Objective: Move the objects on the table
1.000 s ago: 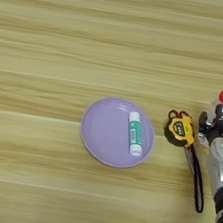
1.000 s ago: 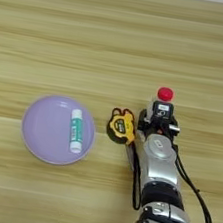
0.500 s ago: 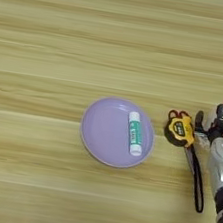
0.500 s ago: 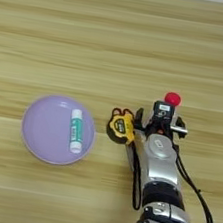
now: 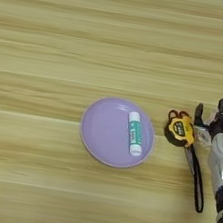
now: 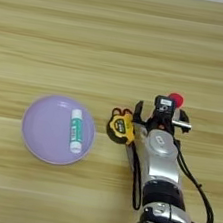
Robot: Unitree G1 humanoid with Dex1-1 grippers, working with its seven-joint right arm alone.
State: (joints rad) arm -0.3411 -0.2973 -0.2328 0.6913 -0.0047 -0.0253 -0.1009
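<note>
- The scene is set on a light-brown wooden table [image 6: 119, 39] with long plank-like grain lines, which fills both views.
- The two black fingers [image 6: 138, 111] of the right gripper [image 6: 159, 115] are seen spread to either side of the gripper body; nothing is clamped between them.
- A red cap [image 6: 175, 99] is seen just beyond the gripper's tip; the bottle below it is hidden by the gripper. Compared with a second ago, the cap is seen further to the right and partly covered, where earlier it stood centred above the gripper.
- The silver forearm [image 6: 160, 164] is extended up from the bottom edge, nearly straight along the picture's vertical, with a black cable looped at its right side.
- A yellow-and-black tape measure [image 6: 121, 125] is found just left of the left finger, touching or nearly touching it, with its black strap [image 6: 135, 177] trailing down beside the forearm. Its place is unchanged from the earlier pictures.
- A white-and-green tube [image 6: 75, 130] is laid on the right half of a purple plate [image 6: 40, 128], well apart from the gripper to its left; both are unmoved.
</note>
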